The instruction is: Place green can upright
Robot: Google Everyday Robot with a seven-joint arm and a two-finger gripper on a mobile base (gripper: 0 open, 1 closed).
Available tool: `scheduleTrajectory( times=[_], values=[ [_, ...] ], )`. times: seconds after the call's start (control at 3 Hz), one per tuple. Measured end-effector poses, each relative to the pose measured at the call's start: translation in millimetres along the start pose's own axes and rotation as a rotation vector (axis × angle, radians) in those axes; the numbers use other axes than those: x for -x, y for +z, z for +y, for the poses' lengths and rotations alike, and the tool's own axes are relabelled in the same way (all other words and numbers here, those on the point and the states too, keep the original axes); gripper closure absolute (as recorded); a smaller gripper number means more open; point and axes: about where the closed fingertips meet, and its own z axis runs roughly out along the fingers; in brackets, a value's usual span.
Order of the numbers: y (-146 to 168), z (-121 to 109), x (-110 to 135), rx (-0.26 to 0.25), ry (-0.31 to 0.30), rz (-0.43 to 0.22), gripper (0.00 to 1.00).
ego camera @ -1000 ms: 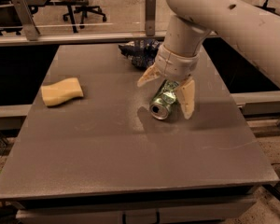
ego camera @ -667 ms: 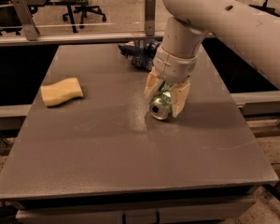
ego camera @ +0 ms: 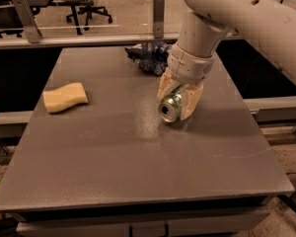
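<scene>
End effector [ego camera: 174, 106] seen narrowed since earlier frame, now clamped across body of green can [ego camera: 169, 109]. Can found lying on side on worktop [ego camera: 138, 172], right of centre, silver end toward camera. Cross-body grip judged chosen for tipping upright; uprighting not yet done.

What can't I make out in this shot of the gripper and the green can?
Camera view, the only one:
The green can: far end and much of its side, hidden by the gripper shut around it.
Its print: too small to read.
Whether it rests on the table or is just off it: unclear.
The blue foil bag: right part behind the wrist.
The arm: cut off by the top and right edges.
</scene>
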Motion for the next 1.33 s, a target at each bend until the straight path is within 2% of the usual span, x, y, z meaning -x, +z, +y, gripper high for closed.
scheduleTrajectory(
  times=[0.33,0.67,1.0,1.33],
  values=[
    [-26,-1,-6,-0.092,0.155,-0.079,1.0],
    [-54,-4,-4,-0.192,0.312,-0.19,1.0],
    [-74,-3,5,-0.31,0.479,-0.387,1.0],
    [-87,-2,7,-0.405,0.57,-0.541,1.0]
  ],
)
